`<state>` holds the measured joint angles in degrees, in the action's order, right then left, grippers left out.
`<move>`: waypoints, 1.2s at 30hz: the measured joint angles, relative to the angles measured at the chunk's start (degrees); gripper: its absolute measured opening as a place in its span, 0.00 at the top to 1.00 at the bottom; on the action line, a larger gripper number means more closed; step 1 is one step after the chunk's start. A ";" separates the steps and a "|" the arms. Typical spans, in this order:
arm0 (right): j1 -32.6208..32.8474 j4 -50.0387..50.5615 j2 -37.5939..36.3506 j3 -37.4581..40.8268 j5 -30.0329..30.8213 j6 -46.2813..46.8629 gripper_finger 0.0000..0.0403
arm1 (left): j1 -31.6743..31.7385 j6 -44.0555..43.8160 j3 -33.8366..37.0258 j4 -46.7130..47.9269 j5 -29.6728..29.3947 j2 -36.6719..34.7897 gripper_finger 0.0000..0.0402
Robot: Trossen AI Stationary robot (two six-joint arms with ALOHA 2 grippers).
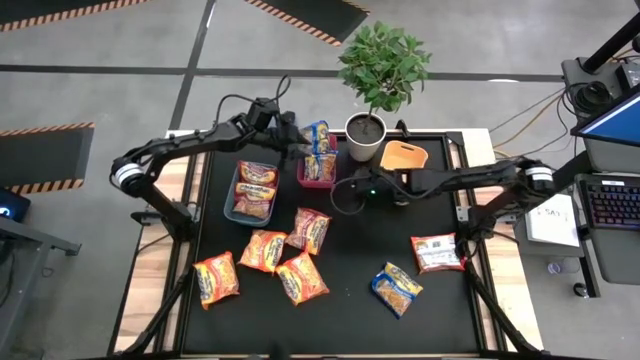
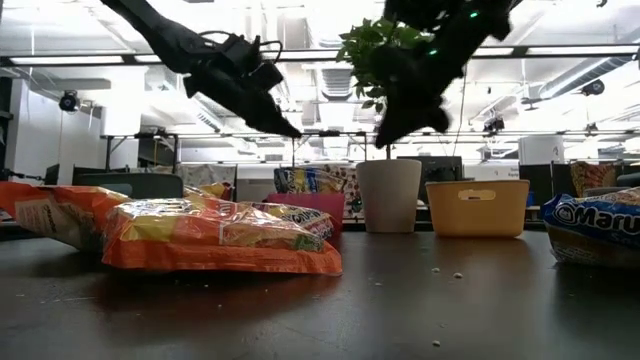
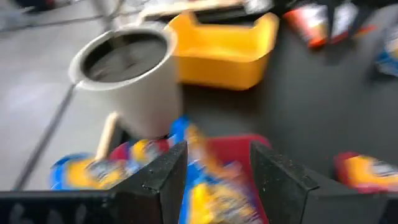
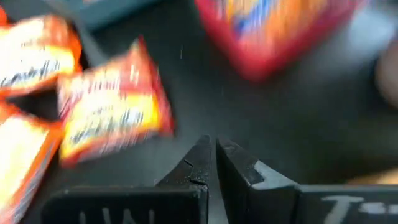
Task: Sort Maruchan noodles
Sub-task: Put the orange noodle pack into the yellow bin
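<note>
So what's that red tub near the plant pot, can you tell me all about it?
The red bin is a small rectangular plastic tub, open at the top, standing on the black table beside the white plant pot. Blue-yellow Maruchan noodle packets stick up out of it, leaning against each other. The left pincer hangs open just above it, holding nothing. A teal bin sits on its other side.

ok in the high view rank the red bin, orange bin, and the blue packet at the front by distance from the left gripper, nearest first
From the left gripper, open above the bins:
1. red bin, just below it, holding blue-yellow packets.
2. orange bin, off toward the right arm's side, past the plant pot.
3. blue packet, near the front edge, right half.
</note>
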<state>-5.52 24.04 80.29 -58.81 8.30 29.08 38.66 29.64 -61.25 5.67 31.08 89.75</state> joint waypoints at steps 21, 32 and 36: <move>11.47 58.25 -4.02 1.17 -18.82 37.84 0.97 | -12.34 -4.25 0.44 4.11 5.17 -3.61 0.73; 20.07 49.08 -3.16 8.46 -20.83 45.47 0.97 | -17.06 -6.89 1.07 4.74 3.94 -5.17 0.74; 23.06 40.31 -3.12 11.29 -20.66 49.20 0.97 | -19.33 -7.90 1.13 4.98 3.93 -6.11 0.74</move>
<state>17.54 64.35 77.17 -47.51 -12.35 78.27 19.34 21.74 -60.13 10.65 35.00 83.63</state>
